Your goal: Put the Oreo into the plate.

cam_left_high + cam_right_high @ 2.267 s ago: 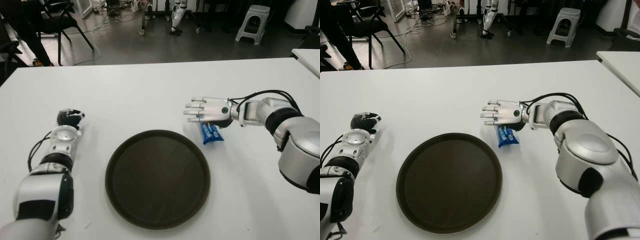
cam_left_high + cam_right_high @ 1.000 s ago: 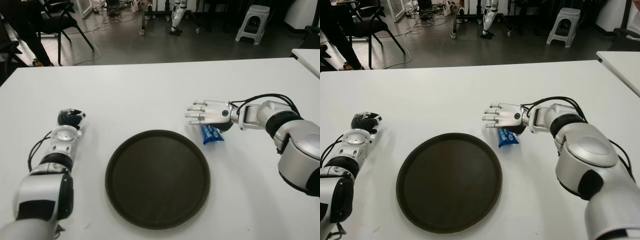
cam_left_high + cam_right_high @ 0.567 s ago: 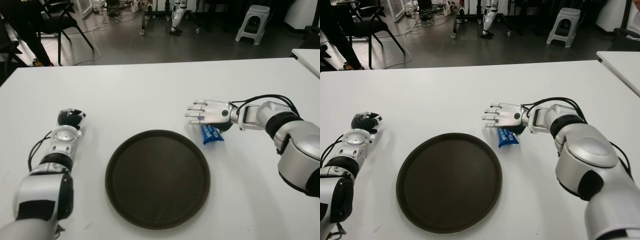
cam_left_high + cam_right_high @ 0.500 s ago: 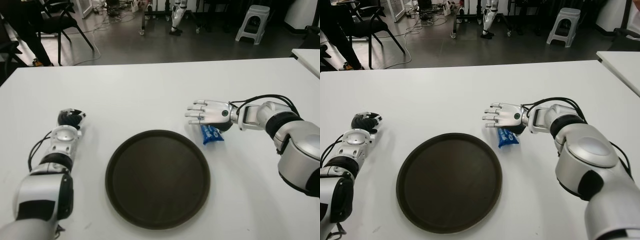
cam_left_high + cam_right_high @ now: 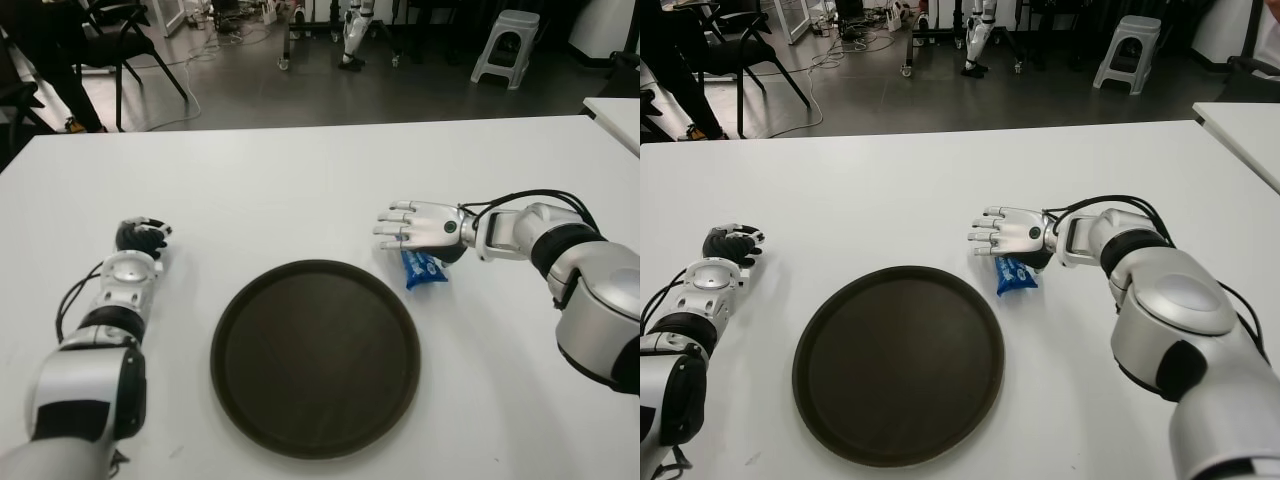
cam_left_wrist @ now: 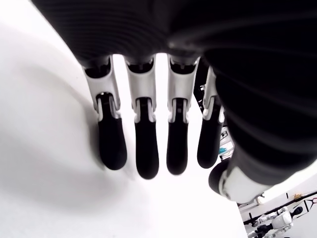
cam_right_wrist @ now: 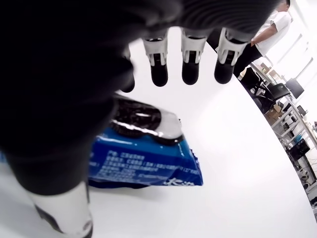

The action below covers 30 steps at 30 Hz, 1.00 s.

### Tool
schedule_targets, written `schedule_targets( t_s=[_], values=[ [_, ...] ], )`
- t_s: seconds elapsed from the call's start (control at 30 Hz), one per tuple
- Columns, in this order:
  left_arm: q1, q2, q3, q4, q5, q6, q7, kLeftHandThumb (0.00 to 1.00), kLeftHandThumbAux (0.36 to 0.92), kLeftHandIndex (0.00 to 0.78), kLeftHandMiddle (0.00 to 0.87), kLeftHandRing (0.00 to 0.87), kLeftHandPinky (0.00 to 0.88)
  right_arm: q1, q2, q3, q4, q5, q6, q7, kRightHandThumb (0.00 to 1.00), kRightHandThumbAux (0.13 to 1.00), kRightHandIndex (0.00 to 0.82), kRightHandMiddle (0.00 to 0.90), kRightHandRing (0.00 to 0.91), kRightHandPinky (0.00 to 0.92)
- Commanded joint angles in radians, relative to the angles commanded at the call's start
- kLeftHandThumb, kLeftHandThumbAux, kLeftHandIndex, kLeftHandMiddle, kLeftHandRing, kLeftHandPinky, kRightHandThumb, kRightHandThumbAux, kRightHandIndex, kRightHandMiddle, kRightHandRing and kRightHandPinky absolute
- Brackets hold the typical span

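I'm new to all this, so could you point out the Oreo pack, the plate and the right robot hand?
Oreo pack (image 5: 422,269): left eye view, middle of the blue wrapper.
Plate (image 5: 315,358): left eye view, bare dark centre.
Right robot hand (image 5: 425,226): left eye view, back of the hand.

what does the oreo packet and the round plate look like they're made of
Oreo packet: looks like thin glossy plastic film, printed blue, with a crimped end and slight sheen. It lies on the white table under the open right hand. Round plate: dark brown, smooth, matte, raised rim, probably moulded plastic, though coated metal can't be ruled out.

Oreo (image 5: 422,268) on table (image 5: 300,180), right of plate (image 5: 315,358)
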Motion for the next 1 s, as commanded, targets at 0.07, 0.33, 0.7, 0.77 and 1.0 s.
schedule_targets(
  t_s=[0.07,0.33,0.7,0.77,1.0],
  values=[
    [0.0,0.0,-0.003,0.0,0.002,0.0,0.003,0.691,0.719,0.412,0.399,0.41,0.372,0.005,-0.001,0.0,-0.001,0.001,0.017,-0.019,0.0,0.816,0.0,0.0,0.0,0.0],
    [-0.001,0.0,-0.003,0.001,-0.003,0.002,0.0,0.691,0.719,0.415,0.427,0.448,0.42,0.018,-0.002,0.058,0.006,-0.066,0.123,-0.177,0.482,0.743,0.286,0.0,0.0,0.0],
    [0.001,0.0,0.007,0.002,-0.013,0.0,-0.006,0.691,0.718,0.414,0.378,0.386,0.339,0.027,-0.001,0.076,0.017,-0.071,0.179,-0.265,0.711,0.713,0.42,0.029,0.013,0.009],
    [0.0,0.001,0.006,0.002,-0.01,0.002,-0.003,0.691,0.719,0.414,0.348,0.357,0.319,0.029,-0.002,0.078,0.018,-0.07,0.185,-0.283,0.712,0.713,0.421,0.034,0.02,0.011],
    [-0.002,0.0,-0.001,0.002,-0.002,0.007,0.008,0.688,0.719,0.41,0.257,0.269,0.24,0.022,-0.001,0.093,0.021,-0.079,0.181,-0.299,0.712,0.713,0.421,0.031,0.015,0.001]
  ],
)
